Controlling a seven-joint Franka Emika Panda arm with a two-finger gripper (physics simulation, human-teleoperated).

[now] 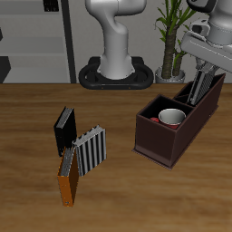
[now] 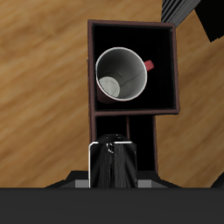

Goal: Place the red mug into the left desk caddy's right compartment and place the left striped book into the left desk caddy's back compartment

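Observation:
The left desk caddy (image 1: 161, 143) is a dark brown box standing toward the back of the table. The red mug (image 1: 171, 117) stands upright inside its large square right compartment; the wrist view shows its pale inside (image 2: 121, 74) within the caddy walls (image 2: 176, 70). My gripper (image 1: 203, 71) is above the caddy's back end, shut on a striped book (image 1: 200, 88) held upright. The book's lower end is still above the narrow back compartment. In the wrist view the book (image 2: 114, 159) hangs edge-on from my gripper (image 2: 113, 185).
Near the table's middle a plain black book (image 1: 63, 130), a second striped book (image 1: 91, 152) and an orange book (image 1: 69, 178) stand close together. A potted plant (image 1: 170, 41) and the robot's base (image 1: 116, 72) are behind the caddy.

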